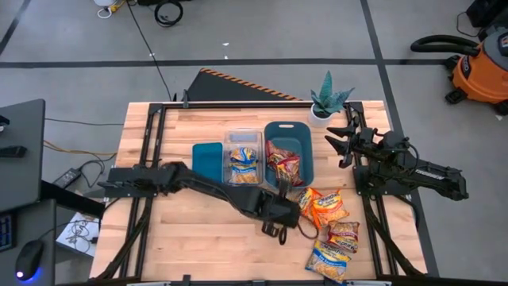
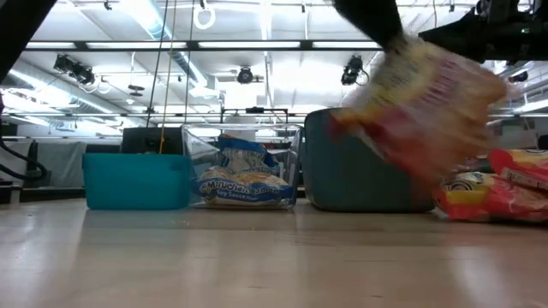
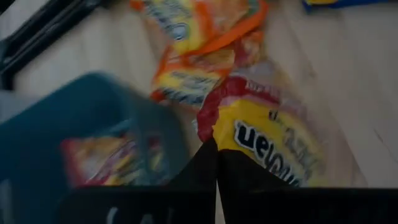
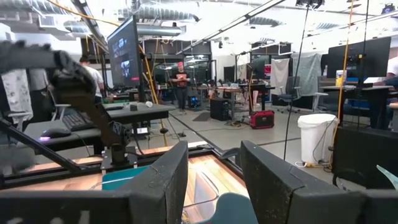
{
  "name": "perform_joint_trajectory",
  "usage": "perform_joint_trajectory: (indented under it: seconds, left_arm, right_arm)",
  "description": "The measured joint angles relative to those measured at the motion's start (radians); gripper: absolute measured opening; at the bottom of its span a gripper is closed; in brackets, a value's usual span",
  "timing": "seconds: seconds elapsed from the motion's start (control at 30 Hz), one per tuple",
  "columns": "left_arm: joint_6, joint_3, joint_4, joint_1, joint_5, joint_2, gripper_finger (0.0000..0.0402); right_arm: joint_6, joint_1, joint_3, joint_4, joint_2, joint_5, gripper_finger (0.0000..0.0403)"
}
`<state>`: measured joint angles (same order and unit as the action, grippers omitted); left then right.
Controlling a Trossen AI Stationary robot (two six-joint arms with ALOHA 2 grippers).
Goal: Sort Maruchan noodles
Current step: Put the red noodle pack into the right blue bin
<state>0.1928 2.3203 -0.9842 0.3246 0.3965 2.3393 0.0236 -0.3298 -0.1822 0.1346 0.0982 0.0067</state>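
While the wooden desk (image 1: pixel 167 238) carries everything, three bins stand in a row at its middle: a small teal bin (image 1: pixel 208 159), a clear bin (image 1: pixel 244 155) beside it with blue-printed packets inside, and a dark teal bin (image 1: pixel 288 151) with red-printed packets inside. The left arm reaches across the desk from the left, and its claw (image 1: pixel 282 191) sits just in front of the dark teal bin. In the left wrist view this claw (image 3: pixel 217 163) is pinched narrow on a red-and-yellow packet (image 3: pixel 264 140), which hangs above the desk in the low view (image 2: pixel 424 107), blurred. The right arm waits at the right edge of the desk, its claw (image 1: pixel 340 141) partly open near a potted plant (image 1: pixel 326 102). Loose Maruchan noodles (image 1: pixel 332 230) lie in a cluster on the desk at the front right, orange-printed ones nearest the left claw and blue-printed ones toward the front edge.
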Motion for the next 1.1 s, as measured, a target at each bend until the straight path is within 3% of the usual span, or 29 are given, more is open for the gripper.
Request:
perform_joint_trajectory:
  seconds: [0.3,0.73,0.93,1.1]
  left_arm:
    - [-0.033,0.000,0.036,-0.082,0.034,-0.128,0.0004]
    - [-0.070,-0.005,0.081,-0.358,0.014,-0.131,0.0006]
    - [-0.130,-0.005,0.108,-0.497,-0.037,-0.125,0.0006]
    - [-0.222,-0.006,0.104,-0.599,-0.208,-0.069,0.0005]
  right_arm:
    - [0.000,0.000,0.000,0.006,0.000,0.000,0.0153]
    - [0.000,0.000,0.000,0.006,0.000,0.000,0.0153]
    - [0.000,0.000,0.000,0.006,0.000,0.000,0.0153]
    - [0.000,0.000,0.000,0.005,0.000,0.000,0.0153]
